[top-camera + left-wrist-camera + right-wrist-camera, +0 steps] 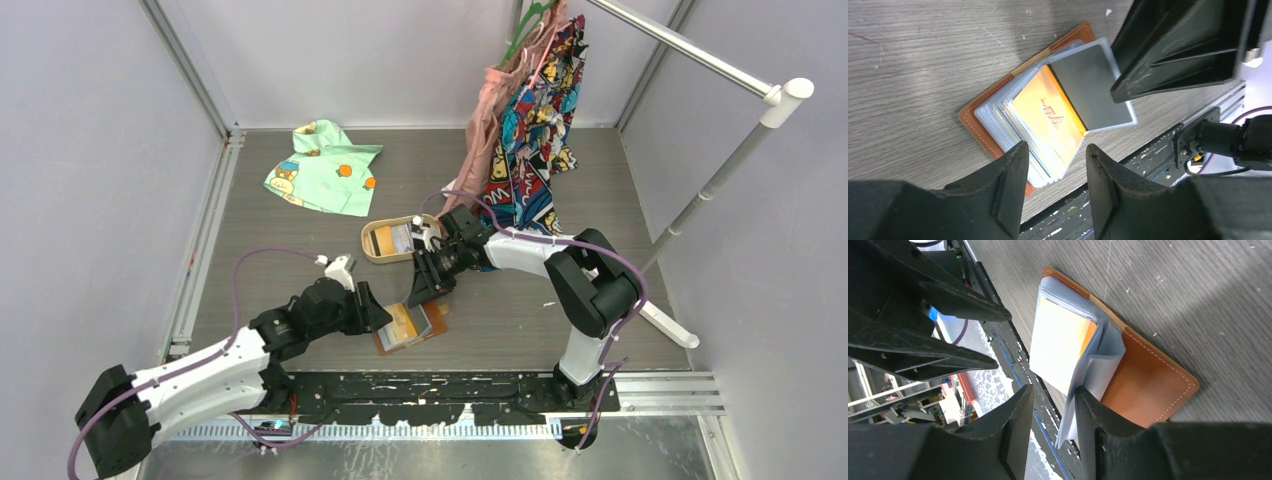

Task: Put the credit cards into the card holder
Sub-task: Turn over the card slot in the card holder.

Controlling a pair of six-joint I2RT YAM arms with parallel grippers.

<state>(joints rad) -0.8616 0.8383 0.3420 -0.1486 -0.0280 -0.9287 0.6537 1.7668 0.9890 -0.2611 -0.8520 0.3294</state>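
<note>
one card holder [974, 119] just beside left pincer [1056, 151]

Both arms are the same build: the left arm [200, 385] and right arm [520, 250] have white link shells and black, rounded joint housings. A purple cable [240, 275] runs in loose loops along each. There's a small white camera mount [340, 266] at each wrist. The left gripper [383, 312] and right gripper [418, 292] are all black; fingers [1005, 192] are matte, wedge-shaped, with ridged inner faces.

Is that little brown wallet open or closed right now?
Open. The card holder lies spread flat on the table, its clear sleeves fanned out, an orange card showing among them.
</note>
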